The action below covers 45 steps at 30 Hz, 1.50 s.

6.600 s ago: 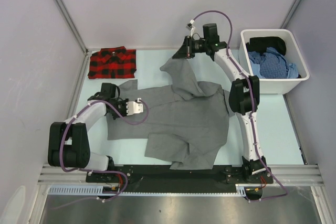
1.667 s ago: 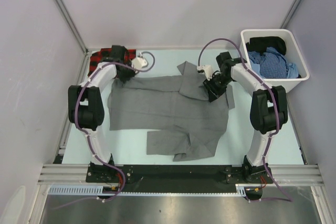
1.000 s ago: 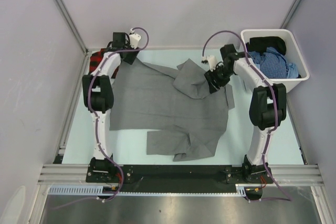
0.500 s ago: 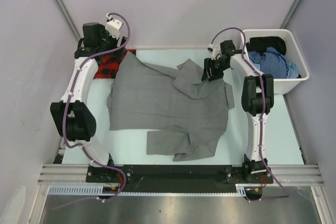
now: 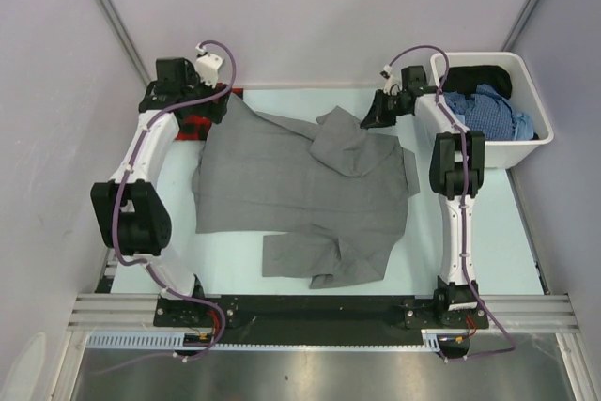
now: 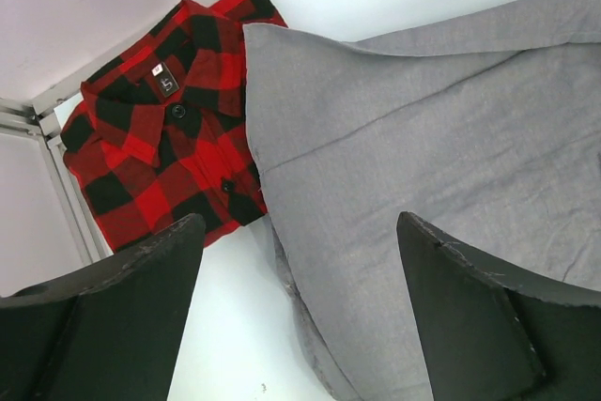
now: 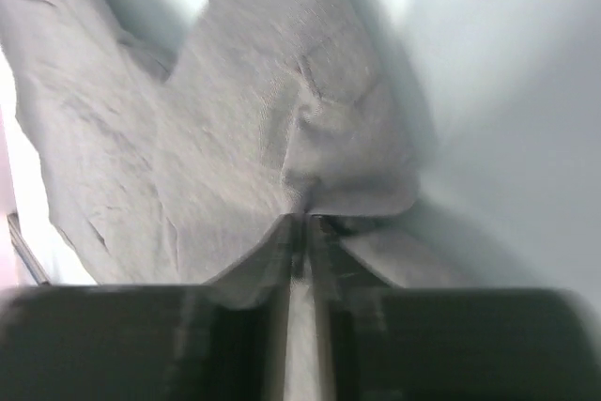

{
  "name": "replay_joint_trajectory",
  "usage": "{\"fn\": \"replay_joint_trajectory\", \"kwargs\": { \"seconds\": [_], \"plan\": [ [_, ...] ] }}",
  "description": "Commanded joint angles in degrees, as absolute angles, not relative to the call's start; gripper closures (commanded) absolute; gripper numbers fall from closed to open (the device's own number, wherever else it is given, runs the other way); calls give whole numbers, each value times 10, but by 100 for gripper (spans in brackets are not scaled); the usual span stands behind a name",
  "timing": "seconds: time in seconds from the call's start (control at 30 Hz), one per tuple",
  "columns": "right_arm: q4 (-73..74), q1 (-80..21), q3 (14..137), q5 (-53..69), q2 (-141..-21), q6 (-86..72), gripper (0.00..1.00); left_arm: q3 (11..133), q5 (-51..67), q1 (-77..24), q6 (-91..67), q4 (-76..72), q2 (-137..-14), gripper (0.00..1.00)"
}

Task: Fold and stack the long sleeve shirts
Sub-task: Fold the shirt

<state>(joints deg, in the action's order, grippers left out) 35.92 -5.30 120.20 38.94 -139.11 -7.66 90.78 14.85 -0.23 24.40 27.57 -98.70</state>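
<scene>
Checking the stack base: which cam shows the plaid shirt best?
Left wrist: plaid shirt shows collar, label and buttons, the grey shirt overlapping one edge. Top external shows only a strip of it beside the left arm. Right wrist: none.

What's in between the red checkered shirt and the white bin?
The grey shirt spread on the table, the right gripper pinching its far edge; the top view shows it.

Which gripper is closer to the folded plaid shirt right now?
Left. The left gripper hangs open beside the red-and-black plaid shirt, above the edge of the grey shirt that overlaps it. The right gripper is on the opposite side, shut on the grey shirt.
</scene>
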Motion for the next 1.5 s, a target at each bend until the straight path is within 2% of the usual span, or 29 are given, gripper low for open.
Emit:
{"fn": "replay_joint_trajectory", "kwargs": {
  "seconds": [0.0, 0.27, 0.5, 0.63, 0.93, 1.03, 1.1, 1.17, 1.33, 1.47],
  "plan": [
    [312, -40, 1257, 441, -1405, -119, 100, 942, 148, 7, 222, 272, -1002, 11],
    [220, -29, 1399, 390, -1423, -128, 100, 1025, 179, 19, 228, 272, -1083, 12],
    [69, -65, 1339, 273, -1374, -12, 100, 1139, 207, 19, 257, 223, -1200, 11],
    [-47, -83, 1350, 198, -1382, 58, 100, 1187, 212, 19, 286, 195, -1266, 11],
    [-272, -114, 1376, 56, -1418, 211, 100, 1188, 194, 15, 332, 111, -1310, 10],
    [-321, -117, 1389, 53, -1429, 241, 100, 1167, 165, 6, 352, 58, -1315, 11],
    [-332, -118, 1391, 53, -1436, 256, 100, 1160, 154, 5, 394, 36, -1324, 7],
    [-330, -120, 1386, 67, -1438, 261, 100, 1165, 182, 4, 455, 55, -1327, 3],
    [-338, -120, 1333, 103, -1410, 254, 100, 1176, 246, -12, 557, 129, -1342, 3],
    [-348, -121, 1289, 119, -1379, 249, 100, 1263, 300, -12, 605, 255, -1387, 9]
  ]
}}
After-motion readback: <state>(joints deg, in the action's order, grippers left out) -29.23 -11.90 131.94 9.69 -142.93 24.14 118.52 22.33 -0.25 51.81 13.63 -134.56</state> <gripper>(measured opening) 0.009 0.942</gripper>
